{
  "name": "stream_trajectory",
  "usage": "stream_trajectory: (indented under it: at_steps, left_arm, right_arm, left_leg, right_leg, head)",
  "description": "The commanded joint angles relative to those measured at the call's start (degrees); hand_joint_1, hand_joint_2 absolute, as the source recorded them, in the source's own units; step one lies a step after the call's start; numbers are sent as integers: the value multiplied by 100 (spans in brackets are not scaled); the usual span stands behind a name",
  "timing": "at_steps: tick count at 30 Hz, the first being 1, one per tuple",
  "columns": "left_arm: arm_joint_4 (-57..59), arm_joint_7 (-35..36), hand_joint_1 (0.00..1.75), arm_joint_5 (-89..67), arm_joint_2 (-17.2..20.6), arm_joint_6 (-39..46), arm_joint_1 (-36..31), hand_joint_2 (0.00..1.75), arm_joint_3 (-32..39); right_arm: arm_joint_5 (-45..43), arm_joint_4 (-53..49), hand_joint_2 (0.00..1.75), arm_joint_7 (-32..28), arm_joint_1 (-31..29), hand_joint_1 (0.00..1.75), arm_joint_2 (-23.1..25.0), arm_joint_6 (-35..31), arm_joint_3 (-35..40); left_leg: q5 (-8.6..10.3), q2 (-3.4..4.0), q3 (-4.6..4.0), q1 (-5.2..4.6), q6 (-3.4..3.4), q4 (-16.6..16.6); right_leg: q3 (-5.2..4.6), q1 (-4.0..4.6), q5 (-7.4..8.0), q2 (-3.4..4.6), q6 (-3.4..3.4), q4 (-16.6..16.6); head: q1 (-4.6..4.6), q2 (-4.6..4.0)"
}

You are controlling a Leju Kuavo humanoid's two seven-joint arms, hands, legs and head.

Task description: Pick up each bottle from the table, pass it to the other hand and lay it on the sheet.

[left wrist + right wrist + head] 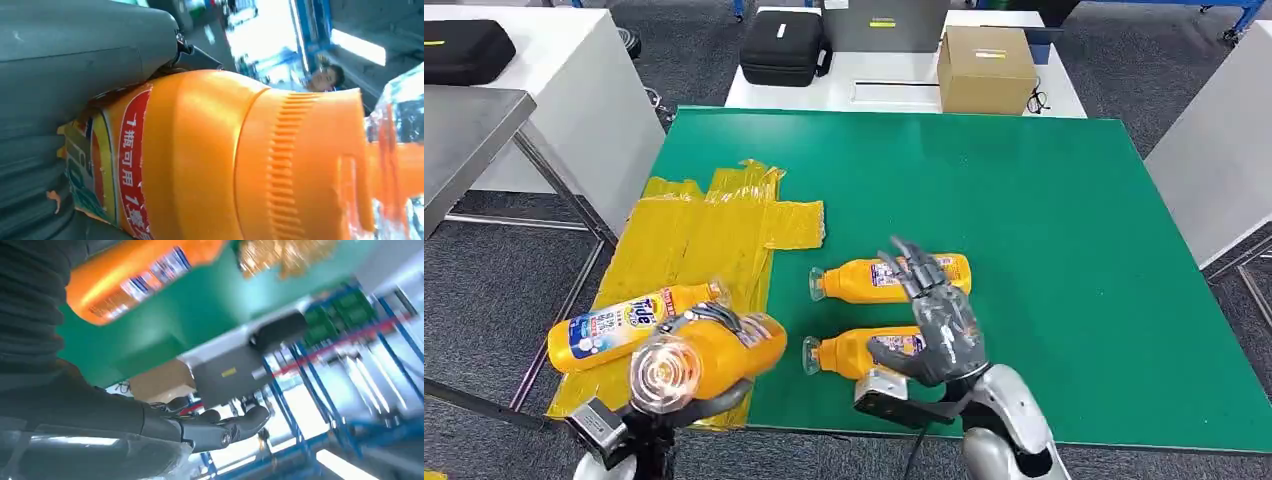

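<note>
My left hand [699, 355] grips an orange bottle [709, 355] over the near edge of the yellow sheet [704, 240], its clear cap end toward me. The left wrist view shows that bottle [225, 155] close up against my left hand [75, 65]. One orange Tide bottle [629, 325] lies on the sheet. Two more orange bottles lie on the green table [1024, 200]: a far bottle [889, 277] and a near bottle [854, 352]. My right hand [934, 315] hovers above them, fingers spread, holding nothing. In the right wrist view, my right hand [210, 427] is empty beside a bottle [140, 275].
A cardboard box [986, 68] and a black case [784, 45] sit on the white table behind. Another black case [464, 50] rests on the table at far left. A grey metal table [469, 130] stands left of the sheet.
</note>
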Motion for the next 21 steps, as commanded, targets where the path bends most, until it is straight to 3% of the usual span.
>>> stream_trajectory:
  at_steps: [1,4,9,12,21]
  left_arm:
    - [-291,45,173,-436,-96,506,29,175,468]
    - [-618,543,175,-2095,-169,1932,224,175,601]
    - [-529,1489,175,-3447,-188,2737,411,175,526]
    - [-315,1913,175,-3879,-222,2827,444,175,480]
    - [-270,1912,175,-3877,-220,2853,435,175,449]
  right_arm:
    - [21,-355,175,-134,84,0,181,-137,-646]
    - [356,-439,175,-38,174,0,220,-350,-715]
    - [486,-500,175,46,338,0,206,-378,-645]
    - [569,-517,175,65,414,0,200,-411,-619]
    - [580,-524,175,67,419,0,198,-418,-624]
  left_leg:
    - [-4,-4,8,6,-7,3]
    - [-8,1,11,6,-8,3]
    - [-12,-2,26,10,-11,-2]
    - [-9,-5,25,8,-11,-4]
    - [-8,-4,20,9,-11,-3]
  right_leg:
    - [12,6,-3,-2,-7,-3]
    - [15,6,-5,4,-7,-2]
    - [31,10,-9,1,-10,-9]
    - [29,8,-8,-2,-9,-9]
    - [25,9,-5,-1,-10,-10]
  head:
    - [0,0]
    - [0,0]
    - [0,0]
    - [-2,0]
    - [-2,0]
